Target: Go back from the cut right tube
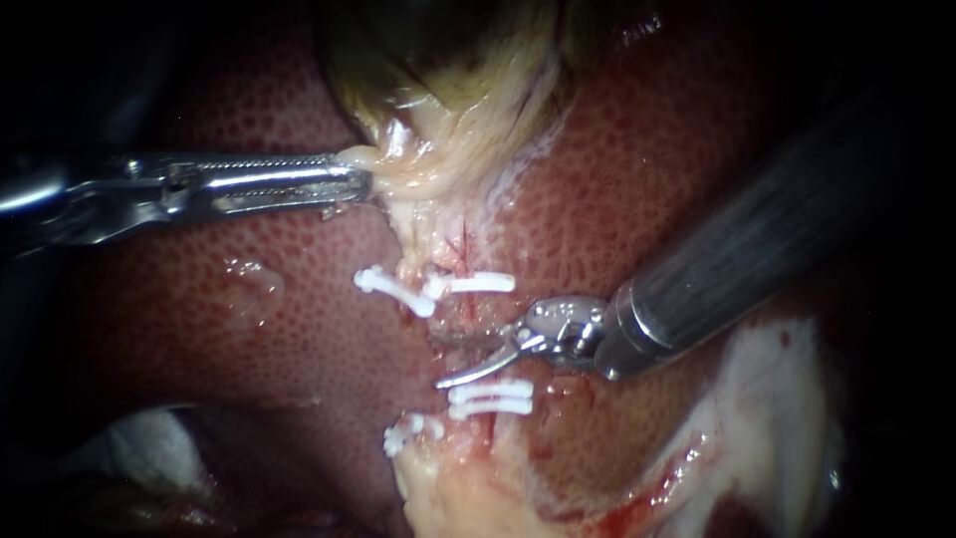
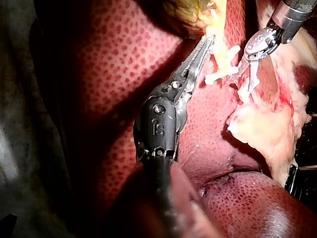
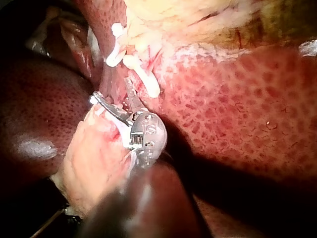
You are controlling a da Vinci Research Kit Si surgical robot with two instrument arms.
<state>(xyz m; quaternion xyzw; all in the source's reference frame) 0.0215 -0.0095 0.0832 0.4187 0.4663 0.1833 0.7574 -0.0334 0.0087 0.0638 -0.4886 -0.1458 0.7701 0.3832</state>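
Below the gallbladder (image 1: 438, 60), the cut right tube (image 1: 466, 311) shows as two short stumps. One ends at a white clip (image 1: 478, 283) nearer the gallbladder, the other at a pair of clips (image 1: 490, 399) farther from it. The tube looks pale pink, wet and stringy. It is probably soft, slippery and easy to tear, so nothing should grip it; any hold belongs on the fatty tissue beside it. The right instrument (image 1: 448, 361) sits in the gap, its hand open with the blades spread. At the gallbladder's lower edge, the left instrument (image 1: 358, 182) has its hand clamped on pale tissue.
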